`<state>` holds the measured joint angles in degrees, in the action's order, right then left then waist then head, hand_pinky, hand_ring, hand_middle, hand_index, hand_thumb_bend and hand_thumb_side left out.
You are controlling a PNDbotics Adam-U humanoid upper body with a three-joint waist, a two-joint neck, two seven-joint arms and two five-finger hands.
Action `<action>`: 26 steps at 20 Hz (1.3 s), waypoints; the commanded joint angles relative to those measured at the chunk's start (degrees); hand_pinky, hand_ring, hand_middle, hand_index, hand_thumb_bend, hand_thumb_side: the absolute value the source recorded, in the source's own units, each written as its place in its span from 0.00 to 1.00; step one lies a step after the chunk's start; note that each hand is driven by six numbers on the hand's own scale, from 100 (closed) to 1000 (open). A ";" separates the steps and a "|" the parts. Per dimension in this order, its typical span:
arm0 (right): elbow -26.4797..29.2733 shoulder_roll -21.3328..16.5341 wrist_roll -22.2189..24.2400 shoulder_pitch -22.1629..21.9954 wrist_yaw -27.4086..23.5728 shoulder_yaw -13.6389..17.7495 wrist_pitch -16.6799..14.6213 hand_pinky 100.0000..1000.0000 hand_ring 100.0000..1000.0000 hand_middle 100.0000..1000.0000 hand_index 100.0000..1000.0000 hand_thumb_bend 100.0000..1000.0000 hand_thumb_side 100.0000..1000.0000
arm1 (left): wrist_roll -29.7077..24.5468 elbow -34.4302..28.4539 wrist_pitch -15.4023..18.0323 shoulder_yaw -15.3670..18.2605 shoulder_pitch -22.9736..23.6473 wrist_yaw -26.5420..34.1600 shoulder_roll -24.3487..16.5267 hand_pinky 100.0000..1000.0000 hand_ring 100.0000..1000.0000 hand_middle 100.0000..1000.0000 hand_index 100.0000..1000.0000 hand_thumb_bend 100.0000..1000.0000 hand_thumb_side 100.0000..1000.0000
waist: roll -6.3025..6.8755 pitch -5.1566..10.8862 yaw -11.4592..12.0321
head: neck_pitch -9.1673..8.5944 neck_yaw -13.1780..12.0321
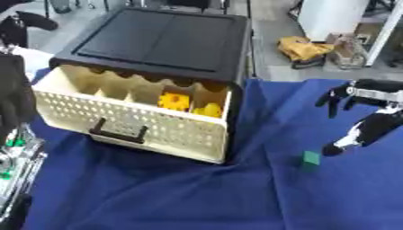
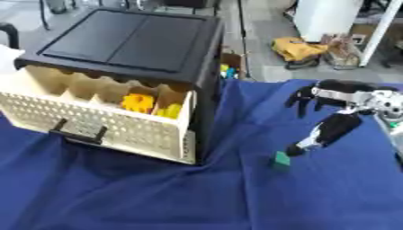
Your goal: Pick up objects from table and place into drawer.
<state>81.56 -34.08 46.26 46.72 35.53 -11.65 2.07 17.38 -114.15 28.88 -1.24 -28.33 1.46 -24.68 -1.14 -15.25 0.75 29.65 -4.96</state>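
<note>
Blue cloth [image 1: 157, 193] spread over the whole bench, rumpled near the middle. Black-topped cabinet [image 1: 165, 38] standing at the far left part of the bench, its cream perforated drawer [image 1: 118, 123] pulled out toward the near edge, black handle [image 1: 118, 133] on the front. Inside the drawer, toward its right end, an orange toothed piece [image 1: 175, 101] and beside it a yellow piece [image 1: 209, 109], each in its own slot between the dividers.

Small green block [image 1: 311, 158] lying on the cloth right of the drawer, well apart from it, roughly midway between far and near edges. Right hand [image 1: 364, 131] reaching in from the right edge, fingers spread and mostly straight, holding nothing; 1 fingertip [image 2: 294, 151] pointing down just above and beside the block, contact impossible to judge.

Left hand [image 1: 14, 96] only a dark mass at the left edge of the left eye view, beside the drawer's left end; fingers not readable, so open or closed cannot be told
</note>
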 commanded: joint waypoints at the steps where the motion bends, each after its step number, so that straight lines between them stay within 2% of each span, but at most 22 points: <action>1: 0.48 -0.98 -0.64 -0.02 0.98 0.54 1.06 0.77 0.88 0.56 0.83 0.82 0.37 | -0.19 -0.44 -0.18 0.20 -0.72 0.13 -0.64 0.50 0.68 0.67 0.80 0.40 0.90 | 0.16 0.85 -0.10 | -0.61 0.19; 7: 1.31 -0.47 -2.71 -2.16 2.64 0.76 3.21 0.77 0.88 0.56 0.81 0.81 0.37 | -0.29 -0.44 -0.45 0.06 -0.62 0.05 -0.42 0.50 0.68 0.67 0.79 0.40 0.91 | 0.19 0.71 -0.35 | -0.77 0.32; 26: 3.98 2.55 -11.00 -6.33 7.19 0.75 5.78 0.73 0.85 0.48 0.71 0.77 0.41 | -0.50 -0.44 -1.17 -0.19 -0.38 -0.11 0.28 0.50 0.68 0.66 0.79 0.38 0.92 | 0.17 0.36 -0.42 | -1.27 0.46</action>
<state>84.10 -30.81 35.96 39.71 41.96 -11.47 7.75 16.93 -114.15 27.91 -1.60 -28.26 1.46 -23.85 -1.02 -15.86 0.38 29.08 -4.56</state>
